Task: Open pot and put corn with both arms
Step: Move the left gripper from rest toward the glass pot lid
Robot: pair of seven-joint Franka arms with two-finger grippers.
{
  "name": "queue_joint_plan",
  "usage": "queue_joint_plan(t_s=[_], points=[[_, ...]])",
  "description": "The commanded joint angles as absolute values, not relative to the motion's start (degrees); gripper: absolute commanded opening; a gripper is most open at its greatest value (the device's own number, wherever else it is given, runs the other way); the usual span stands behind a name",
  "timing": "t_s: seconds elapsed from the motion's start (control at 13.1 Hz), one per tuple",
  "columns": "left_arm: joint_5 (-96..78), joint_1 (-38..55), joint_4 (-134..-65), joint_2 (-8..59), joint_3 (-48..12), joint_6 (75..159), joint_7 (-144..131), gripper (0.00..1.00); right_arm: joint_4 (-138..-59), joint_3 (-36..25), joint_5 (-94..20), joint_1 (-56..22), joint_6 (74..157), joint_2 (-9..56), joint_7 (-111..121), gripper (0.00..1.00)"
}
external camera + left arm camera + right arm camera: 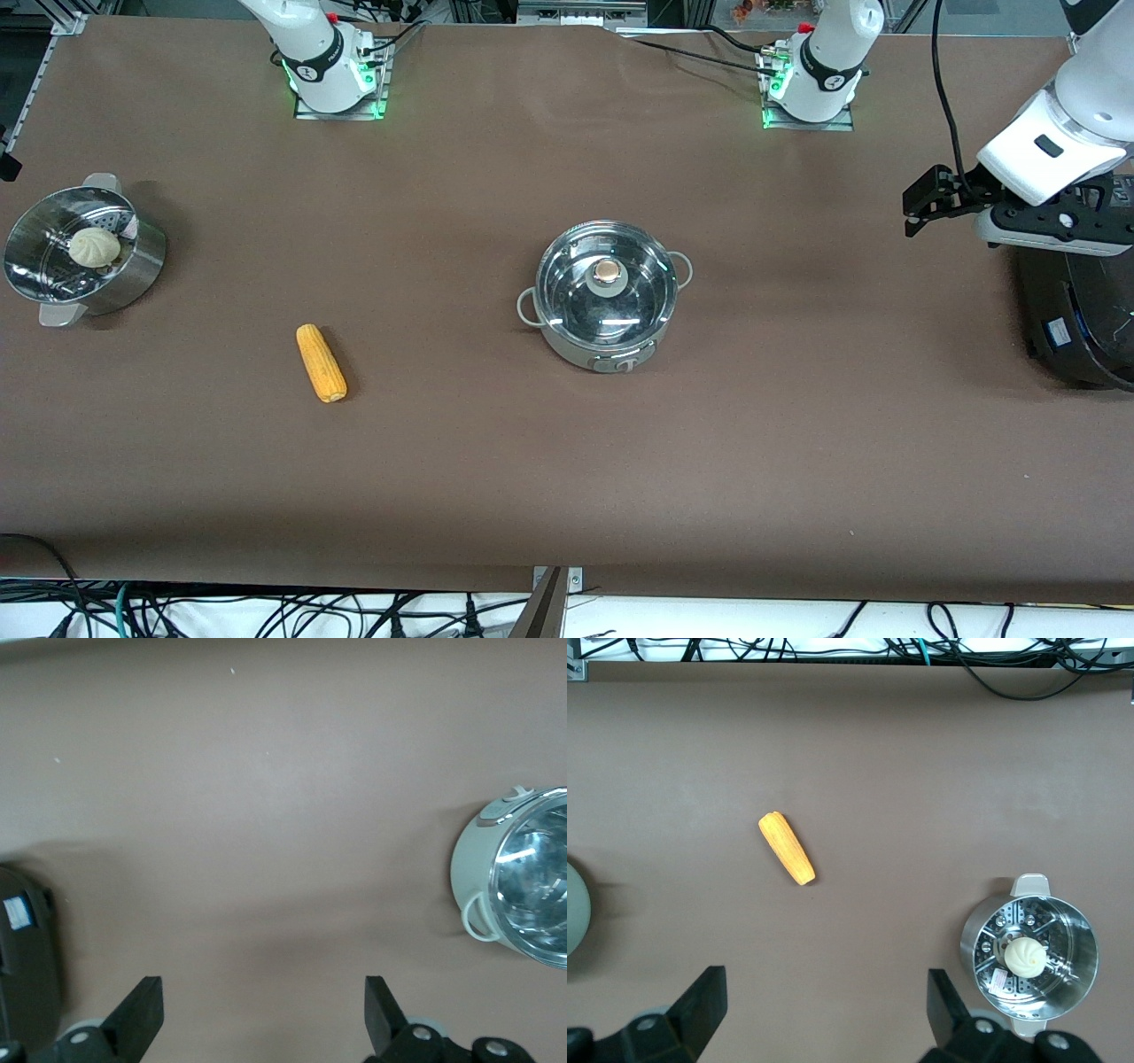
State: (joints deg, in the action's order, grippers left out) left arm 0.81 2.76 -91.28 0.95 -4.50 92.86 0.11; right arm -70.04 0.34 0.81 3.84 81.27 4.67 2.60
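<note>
The steel pot (pixel 606 297) stands mid-table with its glass lid and copper knob (pixel 608 270) on. It also shows in the left wrist view (pixel 523 877), and its edge shows in the right wrist view (pixel 574 908). The corn (pixel 321 361) lies on the table toward the right arm's end, apart from the pot, and shows in the right wrist view (pixel 787 848). My left gripper (pixel 921 208) (pixel 263 1014) is open and empty, in the air beside the black cooker. My right gripper (pixel 824 1005) is open and empty, high over the table; the front view shows just its black tip at the left edge.
A steel steamer pot (pixel 84 251) (pixel 1029 958) with a white bun (pixel 94 246) stands at the right arm's end. A big black cooker (pixel 1081 310) (pixel 27 966) stands at the left arm's end. Cables hang along the table's front edge.
</note>
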Motion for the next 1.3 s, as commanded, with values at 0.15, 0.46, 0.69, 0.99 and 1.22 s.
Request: queue_joint_plan(t_s=[0.15, 0.46, 0.69, 0.99, 1.22], points=[[-2.9, -1.1, -90.1, 0.6, -4.9, 91.5, -1.0, 1.0, -70.2, 0.4, 1.4, 3.8, 81.6, 4.1, 2.4, 1.0], [-3.1, -0.3, -88.2, 1.5, -5.0, 91.5, -1.1, 1.0, -70.2, 0.4, 1.6, 3.8, 81.1, 4.1, 2.7, 1.0], [-3.2, 0.0, -88.2, 4.4, -5.1, 91.6, -0.8, 1.0, -70.4, 0.3, 1.6, 3.8, 81.0, 4.2, 2.9, 1.0], [-3.0, 1.3, -87.5, 6.7, -5.1, 91.9, -1.1, 1.0, -71.0, 0.4, 1.6, 3.7, 81.1, 4.2, 2.9, 1.0], [-3.1, 3.2, -87.5, 6.9, -5.1, 91.8, -1.7, 1.0, -71.0, 0.4, 1.6, 3.6, 81.2, 4.2, 2.9, 1.0]])
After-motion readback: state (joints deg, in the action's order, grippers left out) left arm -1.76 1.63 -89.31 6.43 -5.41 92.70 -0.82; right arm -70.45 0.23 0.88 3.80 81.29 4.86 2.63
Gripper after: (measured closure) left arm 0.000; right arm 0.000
